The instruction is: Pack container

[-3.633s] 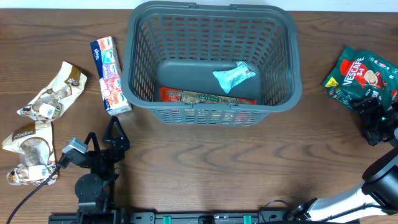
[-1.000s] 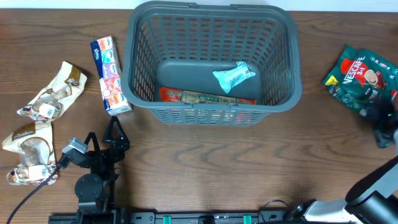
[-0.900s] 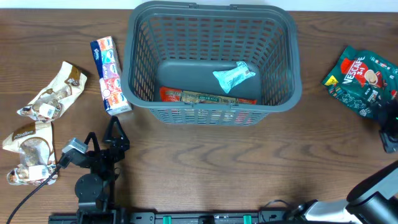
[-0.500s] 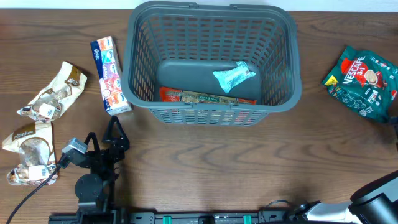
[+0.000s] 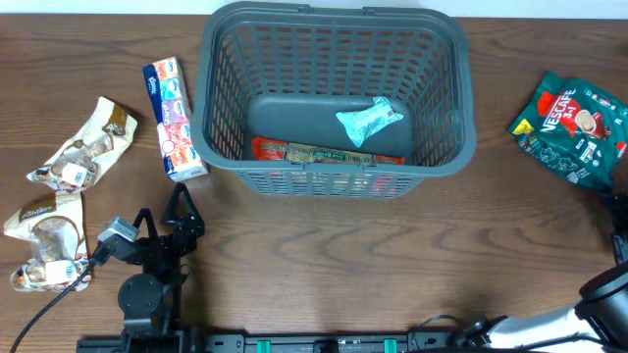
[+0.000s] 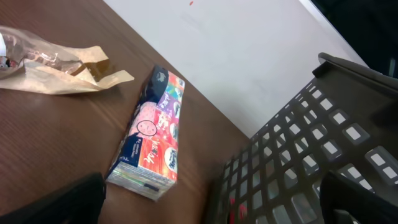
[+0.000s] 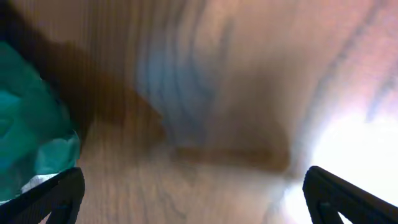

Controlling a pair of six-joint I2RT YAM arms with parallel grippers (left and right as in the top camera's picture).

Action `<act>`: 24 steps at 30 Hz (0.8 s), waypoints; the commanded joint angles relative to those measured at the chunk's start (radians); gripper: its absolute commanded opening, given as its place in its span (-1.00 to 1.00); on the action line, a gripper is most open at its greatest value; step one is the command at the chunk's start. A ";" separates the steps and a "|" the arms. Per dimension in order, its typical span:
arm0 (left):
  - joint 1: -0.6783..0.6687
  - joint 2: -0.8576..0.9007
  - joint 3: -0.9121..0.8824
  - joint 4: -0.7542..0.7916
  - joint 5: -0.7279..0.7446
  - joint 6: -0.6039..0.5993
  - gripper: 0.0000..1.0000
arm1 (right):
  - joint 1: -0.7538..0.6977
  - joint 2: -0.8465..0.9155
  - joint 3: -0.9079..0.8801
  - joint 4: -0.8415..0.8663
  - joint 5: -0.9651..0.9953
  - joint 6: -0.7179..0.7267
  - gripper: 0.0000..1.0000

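Observation:
The container (image 5: 222, 98) is a large dark grey slotted basket at the back middle of the table. Inside it lie a light blue packet (image 5: 369, 120) and a red-orange bar (image 5: 324, 153). My left gripper (image 5: 163, 212) rests open and empty near the front left, just short of a colourful tissue pack (image 5: 175, 120). In the left wrist view the tissue pack (image 6: 152, 134) lies ahead of the gripper (image 6: 205, 213), with the container's wall (image 6: 311, 143) to its right. My right gripper (image 5: 618, 218) is open and empty at the right edge, in front of a green Nescafe packet (image 5: 574, 118). The right wrist view is blurred; the green packet (image 7: 25, 124) shows at its left.
Two beige snack packets (image 5: 86, 142) (image 5: 44, 240) lie at the far left, one behind the other. A beige packet (image 6: 56, 62) also shows at the top left of the left wrist view. Bare wooden table (image 5: 392, 265) spreads in front of the container.
My right gripper has pulled back from the green Nescafe packet towards the front right edge, open and empty. The packet stays on the table. The left arm has not moved.

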 commanded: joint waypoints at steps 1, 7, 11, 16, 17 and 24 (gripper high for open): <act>-0.003 -0.007 -0.023 -0.034 -0.012 0.006 0.97 | -0.008 -0.003 0.009 0.042 -0.112 -0.068 0.99; -0.003 -0.007 -0.023 -0.034 -0.012 0.006 0.97 | -0.008 -0.002 0.009 0.122 -0.275 -0.116 0.98; -0.003 -0.007 -0.023 -0.034 -0.012 0.006 0.97 | -0.008 -0.002 0.009 0.127 -0.278 -0.116 0.98; -0.003 -0.007 -0.023 -0.034 -0.012 0.006 0.97 | -0.015 -0.002 0.008 0.128 -0.290 -0.116 0.99; -0.003 -0.007 -0.023 -0.034 -0.012 0.006 0.97 | -0.018 -0.002 0.008 0.128 -0.299 -0.116 0.98; -0.003 -0.007 -0.023 -0.034 -0.012 0.006 0.97 | -0.034 0.014 0.006 0.163 -0.356 -0.115 0.98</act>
